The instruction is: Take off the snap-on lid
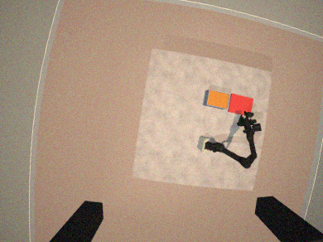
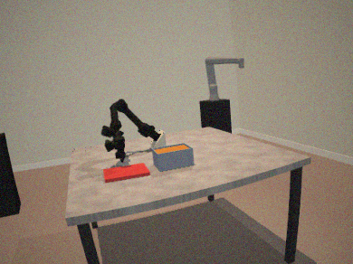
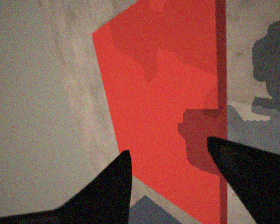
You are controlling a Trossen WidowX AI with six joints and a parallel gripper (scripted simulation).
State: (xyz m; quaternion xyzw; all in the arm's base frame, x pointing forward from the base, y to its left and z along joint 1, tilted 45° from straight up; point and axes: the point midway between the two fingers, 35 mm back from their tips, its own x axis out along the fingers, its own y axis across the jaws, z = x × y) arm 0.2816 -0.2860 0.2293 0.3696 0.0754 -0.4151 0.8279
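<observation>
The red lid [image 1: 241, 103] [image 2: 127, 172] [image 3: 155, 100] lies flat on the table, its smooth plain face up and its thin side wall showing in the exterior view and the wrist view. The grey-blue storage box [image 1: 205, 98] [image 2: 174, 161] stands upright and uncovered close beside the lid, orange showing inside its rim. My gripper [image 1: 243, 114] [image 2: 121, 160] [image 3: 168, 149] is open and empty, just above the lid at its edge nearer the arm's base. In the wrist view its two fingertips are wide apart, with the lid's red face showing between them.
The pale table [image 1: 174, 128] [image 2: 244, 154] bears the arm's light base block [image 1: 201, 143] [image 2: 159, 140], on the gripper's side of the box. A grey arm [image 2: 212, 79] on a black pedestal [image 2: 215, 115] stands beyond the table.
</observation>
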